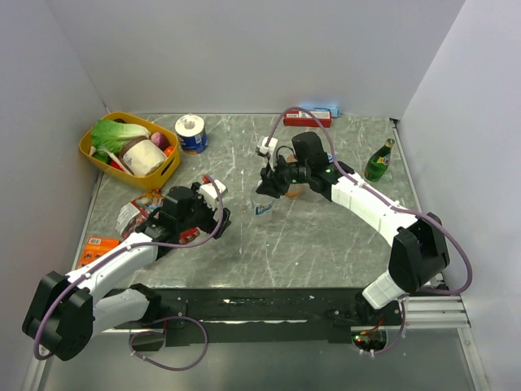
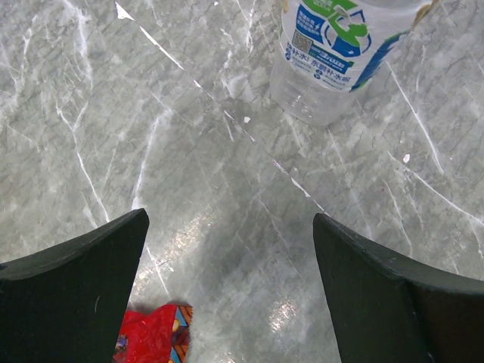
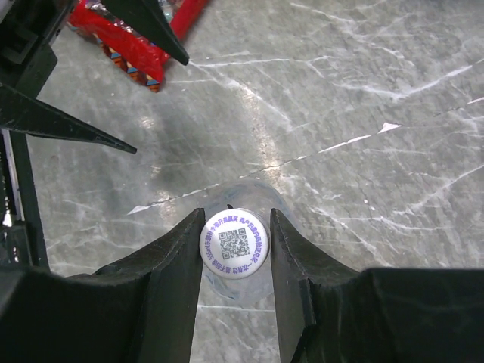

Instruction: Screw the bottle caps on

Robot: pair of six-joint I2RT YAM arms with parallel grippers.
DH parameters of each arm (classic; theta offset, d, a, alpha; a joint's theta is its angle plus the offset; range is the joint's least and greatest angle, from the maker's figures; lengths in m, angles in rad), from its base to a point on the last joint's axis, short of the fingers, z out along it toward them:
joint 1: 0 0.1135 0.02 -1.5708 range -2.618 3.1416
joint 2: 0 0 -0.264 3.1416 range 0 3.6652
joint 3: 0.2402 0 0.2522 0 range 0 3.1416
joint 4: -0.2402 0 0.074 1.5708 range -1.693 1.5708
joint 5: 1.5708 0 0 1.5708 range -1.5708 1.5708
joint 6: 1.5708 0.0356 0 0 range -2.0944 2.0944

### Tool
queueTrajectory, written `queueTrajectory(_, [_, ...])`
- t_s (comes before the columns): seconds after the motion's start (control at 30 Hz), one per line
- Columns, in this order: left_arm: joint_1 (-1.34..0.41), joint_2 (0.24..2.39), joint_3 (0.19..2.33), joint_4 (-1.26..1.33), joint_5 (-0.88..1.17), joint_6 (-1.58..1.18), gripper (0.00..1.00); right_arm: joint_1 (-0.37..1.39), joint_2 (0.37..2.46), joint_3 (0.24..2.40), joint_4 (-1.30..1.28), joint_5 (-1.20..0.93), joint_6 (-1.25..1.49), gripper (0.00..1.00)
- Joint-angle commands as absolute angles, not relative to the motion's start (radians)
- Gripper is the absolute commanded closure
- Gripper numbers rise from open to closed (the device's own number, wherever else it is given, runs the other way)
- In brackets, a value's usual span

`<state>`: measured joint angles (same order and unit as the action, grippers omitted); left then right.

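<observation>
The water bottle with the blue-white label stands upright mid-table. My right gripper is above it, shut on the white cap with a printed code, which sits on the bottle's neck; the clear shoulder shows below it. In the right wrist view, my right gripper has one jaw on each side of the cap. The orange drink bottle stands just behind, mostly hidden by the right arm. My left gripper is open and empty, low over the table left of the water bottle; its own view shows the left gripper.
A red snack packet lies under the left gripper. A yellow basket of groceries stands back left, with a white roll beside it. A red box is at the back wall and a green glass bottle at right.
</observation>
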<state>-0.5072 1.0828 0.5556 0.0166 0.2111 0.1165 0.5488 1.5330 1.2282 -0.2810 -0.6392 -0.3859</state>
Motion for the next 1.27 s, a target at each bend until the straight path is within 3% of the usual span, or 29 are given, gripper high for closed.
queueTrajectory(0.0, [-0.500,1.069,0.583,0.026,0.206,0.126,0.04,0.543,1.535,1.235,-0.218,-0.612,-0.379,0.61])
queueTrajectory(0.23, [-0.500,1.077,0.588,0.032,0.210,0.126,0.04,0.541,1.555,1.239,-0.222,-0.588,-0.370,0.47])
queueTrajectory(0.5, [-0.497,1.080,0.592,0.029,0.212,0.127,0.04,0.541,1.563,1.252,-0.221,-0.574,-0.361,0.42])
queueTrajectory(0.57, [-0.495,1.080,0.594,0.031,0.210,0.126,0.04,0.540,1.552,1.270,-0.222,-0.568,-0.344,0.36])
queueTrajectory(0.63, [-0.497,1.078,0.597,0.031,0.206,0.123,0.04,0.540,1.537,1.295,-0.230,-0.563,-0.322,0.12])
queueTrajectory(0.7, [-0.491,1.074,0.607,0.031,0.199,0.112,0.04,0.541,1.500,1.345,-0.253,-0.569,-0.307,0.01])
queueTrajectory(0.8, [-0.480,1.069,0.633,0.031,0.186,0.091,0.04,0.540,1.433,1.402,-0.290,-0.552,-0.272,0.01])
queueTrajectory(1.03, [-0.425,1.092,0.675,0.084,0.160,0.003,0.04,0.551,1.367,1.529,-0.481,-0.174,-0.054,0.01])
queueTrajectory(1.23, [-0.405,1.126,0.721,0.117,0.242,-0.077,0.04,0.549,1.295,1.480,-0.474,-0.020,-0.072,0.01])
